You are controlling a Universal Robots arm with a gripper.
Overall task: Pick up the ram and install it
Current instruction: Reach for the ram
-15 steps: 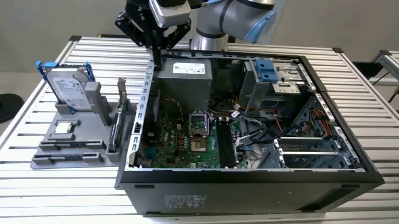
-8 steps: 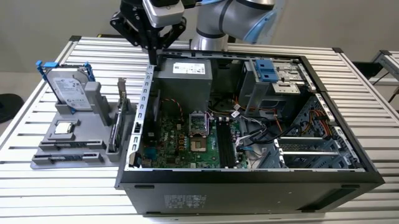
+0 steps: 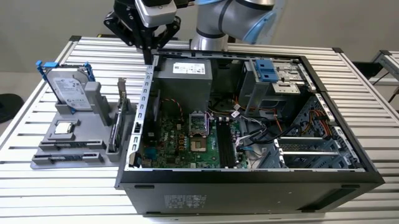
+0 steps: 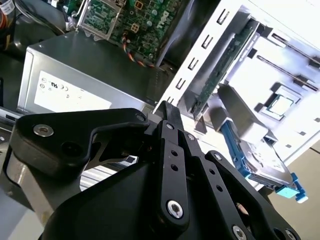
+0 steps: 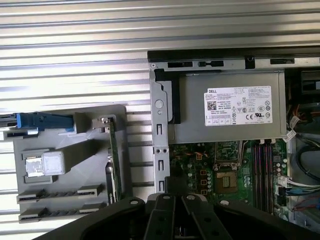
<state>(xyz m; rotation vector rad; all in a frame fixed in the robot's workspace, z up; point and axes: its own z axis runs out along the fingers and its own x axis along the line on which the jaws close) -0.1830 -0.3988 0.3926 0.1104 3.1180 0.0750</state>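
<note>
Slatted aluminium table [image 3: 62,191]. One open black computer case [image 3: 249,193] sits under the black two-finger gripper [image 3: 147,57], which hangs over the case's rear corner, jaws drawn together, nothing seen between them. One grey boxy power supply [image 3: 184,81] lies closest beneath it. One grey parts tray [image 5: 82,160] sits further off. It holds:
- one silver-labelled hard drive with blue rails [image 3: 70,91]
- one upright green card with metal bracket [image 5: 114,155]
- one square silver chip [image 3: 64,128]

The ram [image 3: 67,159], a long dark circuit stick, lies in the tray slot farthest from the gripper. The neighbouring slot holds a second dark strip I cannot identify.

One computer case [image 3: 249,191], one hard drive [image 3: 68,91].
</note>
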